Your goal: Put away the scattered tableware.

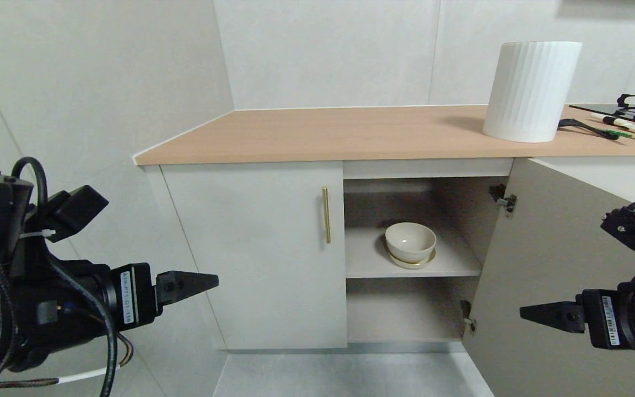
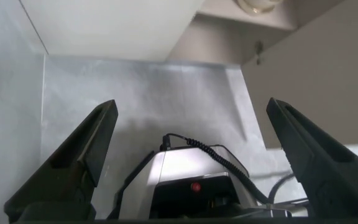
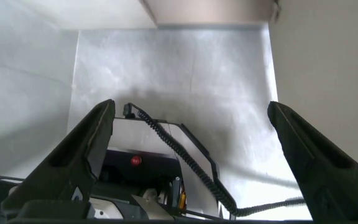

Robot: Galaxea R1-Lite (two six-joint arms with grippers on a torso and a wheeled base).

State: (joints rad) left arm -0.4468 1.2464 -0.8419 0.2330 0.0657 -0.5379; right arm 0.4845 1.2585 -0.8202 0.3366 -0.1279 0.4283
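A cream bowl (image 1: 410, 240) rests on a small gold-rimmed plate (image 1: 412, 260) on the middle shelf (image 1: 367, 259) of the cabinet, behind the open right door (image 1: 538, 275). A sliver of the bowl (image 2: 258, 6) also appears in the left wrist view. My left gripper (image 1: 207, 282) hangs low at the left, in front of the shut left door (image 1: 257, 248), and stands open (image 2: 191, 134) with nothing in it. My right gripper (image 1: 528, 312) hangs low at the right, in front of the open door, and stands open (image 3: 191, 134) and empty too.
On the wooden countertop (image 1: 350, 132) stands a white ribbed cylinder (image 1: 532, 91), with chopsticks and dark utensils (image 1: 620, 124) at the far right. The shut door carries a brass handle (image 1: 326, 215). Below lies grey floor (image 1: 350, 375). A tiled wall (image 1: 75, 82) closes the left side.
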